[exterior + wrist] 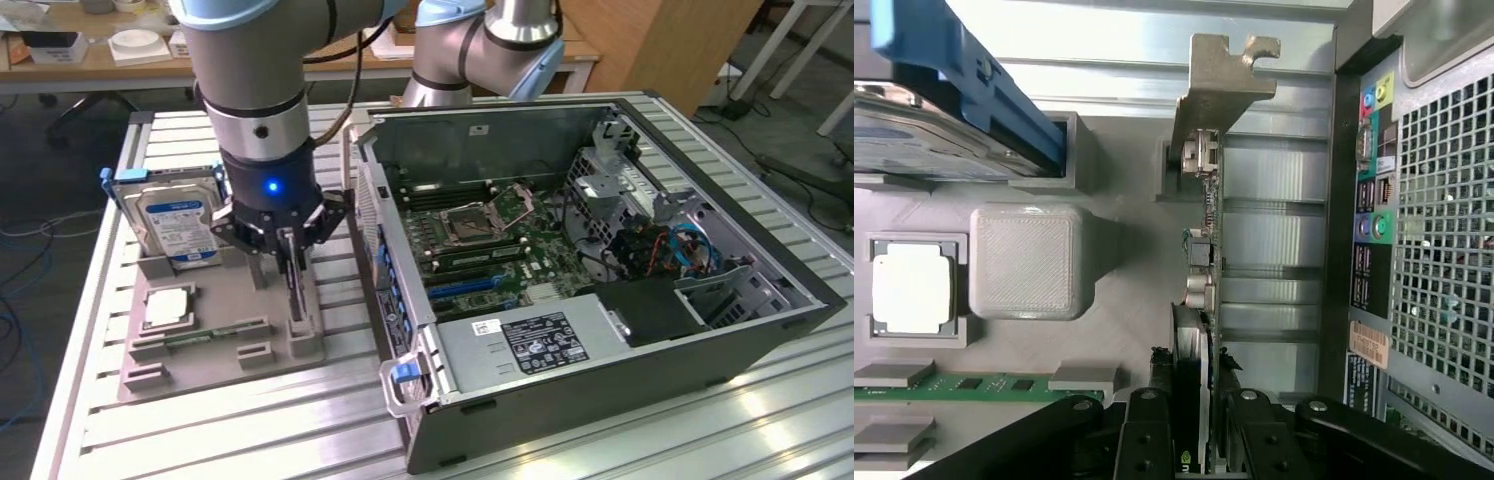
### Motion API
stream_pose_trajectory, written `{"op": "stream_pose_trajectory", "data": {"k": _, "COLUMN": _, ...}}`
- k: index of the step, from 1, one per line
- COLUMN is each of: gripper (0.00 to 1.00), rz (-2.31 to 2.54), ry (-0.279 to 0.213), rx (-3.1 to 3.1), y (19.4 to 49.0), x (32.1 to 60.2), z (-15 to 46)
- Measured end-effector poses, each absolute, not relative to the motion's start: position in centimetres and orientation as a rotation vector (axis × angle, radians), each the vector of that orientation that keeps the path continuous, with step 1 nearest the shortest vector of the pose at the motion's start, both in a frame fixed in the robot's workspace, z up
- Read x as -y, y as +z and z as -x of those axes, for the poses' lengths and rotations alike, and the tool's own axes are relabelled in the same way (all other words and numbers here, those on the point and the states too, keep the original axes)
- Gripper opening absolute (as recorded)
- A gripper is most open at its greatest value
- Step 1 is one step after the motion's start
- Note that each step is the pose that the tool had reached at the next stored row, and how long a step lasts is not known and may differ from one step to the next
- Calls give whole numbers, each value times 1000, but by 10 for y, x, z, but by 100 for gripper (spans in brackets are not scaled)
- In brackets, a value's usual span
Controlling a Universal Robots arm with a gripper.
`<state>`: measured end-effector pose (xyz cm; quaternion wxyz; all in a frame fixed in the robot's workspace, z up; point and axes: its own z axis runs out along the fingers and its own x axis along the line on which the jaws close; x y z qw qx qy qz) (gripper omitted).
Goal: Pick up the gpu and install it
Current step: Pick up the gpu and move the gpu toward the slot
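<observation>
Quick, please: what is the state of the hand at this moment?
Hand: closed on the gpu, which stands on edge in the grey holder.

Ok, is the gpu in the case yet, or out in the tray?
Out. The gpu stands on edge in the grey tray beside the open case, with the tool closed on it.

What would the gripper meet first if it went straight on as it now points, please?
Most likely the grey tray with its holder, directly under the gpu that the gripper already holds.
</observation>
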<state>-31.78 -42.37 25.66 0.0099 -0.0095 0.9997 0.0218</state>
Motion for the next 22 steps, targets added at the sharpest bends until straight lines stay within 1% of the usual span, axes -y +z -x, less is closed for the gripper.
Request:
{"op": "stream_pose_trajectory", "data": {"k": 5, "gripper": 27, "rz": 30, "ry": 68, "rx": -3121, "y": 266, "x": 424, "z": 318}}
{"op": "stream_pose_trajectory", "data": {"k": 11, "gripper": 27, "rz": 30, "ry": 69, "rx": -3121, "y": 285, "x": 424, "z": 318}}
{"op": "stream_pose_trajectory", "data": {"k": 22, "gripper": 27, "rz": 30, "ry": 69, "rx": -3121, "y": 307, "x": 424, "z": 318}}
